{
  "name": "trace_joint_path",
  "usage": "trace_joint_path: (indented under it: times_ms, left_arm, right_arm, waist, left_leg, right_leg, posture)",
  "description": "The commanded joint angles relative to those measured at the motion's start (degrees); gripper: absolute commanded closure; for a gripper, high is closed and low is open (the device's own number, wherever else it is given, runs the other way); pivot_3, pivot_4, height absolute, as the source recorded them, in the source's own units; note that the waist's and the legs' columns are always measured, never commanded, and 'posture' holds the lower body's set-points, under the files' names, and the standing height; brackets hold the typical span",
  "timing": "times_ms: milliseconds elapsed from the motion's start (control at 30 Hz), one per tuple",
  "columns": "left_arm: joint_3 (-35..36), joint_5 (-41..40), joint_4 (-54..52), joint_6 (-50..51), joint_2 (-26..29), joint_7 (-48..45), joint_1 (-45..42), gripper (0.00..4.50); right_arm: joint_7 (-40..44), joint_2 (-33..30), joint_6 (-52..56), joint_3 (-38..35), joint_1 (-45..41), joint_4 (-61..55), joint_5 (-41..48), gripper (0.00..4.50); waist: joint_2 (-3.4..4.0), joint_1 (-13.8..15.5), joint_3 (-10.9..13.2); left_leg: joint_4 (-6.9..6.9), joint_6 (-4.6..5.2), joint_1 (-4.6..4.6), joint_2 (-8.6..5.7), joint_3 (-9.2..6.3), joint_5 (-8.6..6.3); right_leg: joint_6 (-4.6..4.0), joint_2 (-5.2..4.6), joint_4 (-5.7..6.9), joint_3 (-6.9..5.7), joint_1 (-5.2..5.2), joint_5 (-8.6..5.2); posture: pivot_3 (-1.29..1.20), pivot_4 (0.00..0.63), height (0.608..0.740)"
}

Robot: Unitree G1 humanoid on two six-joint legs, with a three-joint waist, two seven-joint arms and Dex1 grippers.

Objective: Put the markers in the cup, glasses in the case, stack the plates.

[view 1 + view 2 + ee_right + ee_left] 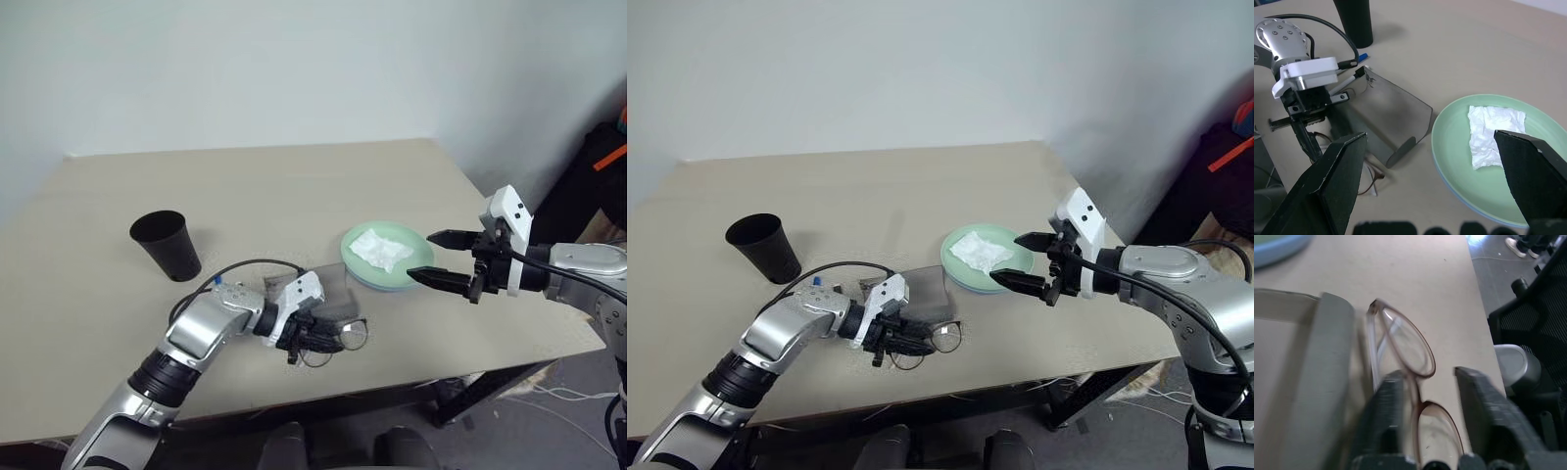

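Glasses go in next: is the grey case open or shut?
Open. The case has its lid standing up from the table, and the glasses lie outside, beside it.
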Motion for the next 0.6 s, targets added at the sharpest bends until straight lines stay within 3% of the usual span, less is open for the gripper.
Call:
trace_joint_path:
  times_ms: [33, 67, 233, 433, 600]
  left_arm:
    - [0.2, 0.16, -0.51, -0.62, -0.04, -0.53, -1.31, 4.27]
    - [0.04, 0.26, -0.6, -0.74, 0.07, -0.64, -1.18, 4.46]
    - [0.47, 0.42, -0.27, -1.28, -0.38, -0.22, -1.49, 4.46]
    - [5.61, -6.04, -0.33, 1.03, -2.01, -3.06, -4.69, 4.46]
    - [9.61, -6.78, 8.13, -3.11, -1.46, -6.91, -10.16, 4.46]
  right_arm:
    - [-0.99, 0.19, -1.06, -0.56, -0.65, -1.38, -0.03, 0.0]
    - [-1.04, 0.16, -1.11, -0.47, -0.7, -1.48, -0.01, 0.0]
    - [-1.33, 0.06, -1.1, -0.33, -1.2, -1.4, 0.22, 0.0]
    - [-1.23, 0.11, -1.42, 0.3, -2.14, -0.52, -0.21, 0.0]
    - [-1.19, 0.27, -1.96, 1.05, -2.87, 0.29, -0.43, 0.0]
  waist:
    - [0.0, 0.0, 0.0]
    - [0.01, 0.01, 0.0]
    - [0.01, 0.01, 0.0]
    - [0.0, 0.01, 0.01]
    - [0.01, -0.02, 0.01]
  left_leg:
    - [0.0, 0.0, 0.0, 0.0, 0.0, 0.0]
    - [0.0, 0.0, 0.0, 0.0, 0.0, 0.0]
    - [0.01, 0.0, 0.02, -0.01, -0.02, 0.0]
    - [0.03, 0.01, 0.0, -0.02, -0.05, 0.0]
    - [0.01, 0.01, 0.01, -0.02, -0.05, 0.0]
  right_leg:
    - [0.0, 0.0, 0.0, 0.0, 0.0, 0.0]
    - [0.0, 0.0, 0.0, 0.0, 0.0, 0.0]
    - [0.0, -0.01, -0.02, -0.01, 0.01, 0.0]
    - [0.0, -0.01, -0.02, -0.03, 0.03, 0.0]
    - [0.0, 0.0, -0.02, -0.04, 0.03, 0.0]
  posture:
    - [0.0, 0.0, 0.74]
    - [0.0, 0.0, 0.74]
    - [0.0, 0.0, 0.74]
    - [0.0, 0.0, 0.74]
    - [0.0, 0.0, 0.74]
